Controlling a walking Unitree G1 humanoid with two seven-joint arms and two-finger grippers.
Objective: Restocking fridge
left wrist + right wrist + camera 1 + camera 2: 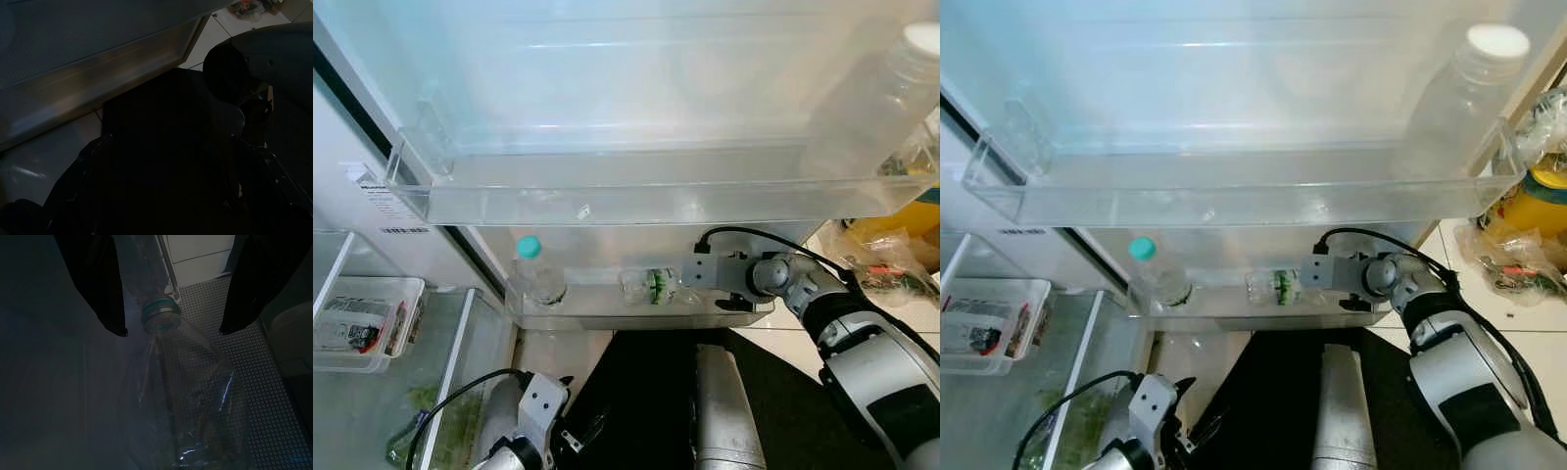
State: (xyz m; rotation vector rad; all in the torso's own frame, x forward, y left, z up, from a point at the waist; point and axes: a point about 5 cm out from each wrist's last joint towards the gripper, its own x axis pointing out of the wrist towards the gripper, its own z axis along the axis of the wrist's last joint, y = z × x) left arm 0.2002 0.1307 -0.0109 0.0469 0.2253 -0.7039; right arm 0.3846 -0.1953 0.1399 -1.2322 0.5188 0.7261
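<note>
The fridge door stands open before me. A clear bottle with a green label point(651, 286) rests in the lower door shelf point(607, 315), and a teal-capped bottle point(534, 272) stands at that shelf's left end. My right gripper point(172, 332) reaches into this shelf from the right. It is open, its black fingers point(98, 289) apart on either side of the green-label bottle's neck point(159, 313), not touching it. A tall white-capped bottle point(1464, 93) stands at the right end of the upper door bin point(607, 196). My left gripper point(576, 436) hangs idle low down.
To the left, the fridge's glass shelves hold a plastic food box point(367, 323), with greens point(431, 426) in a drawer below. Plastic bags and a yellow item point(1533, 211) lie on the tiled floor at the right. A dark mat point(636, 392) lies under the door.
</note>
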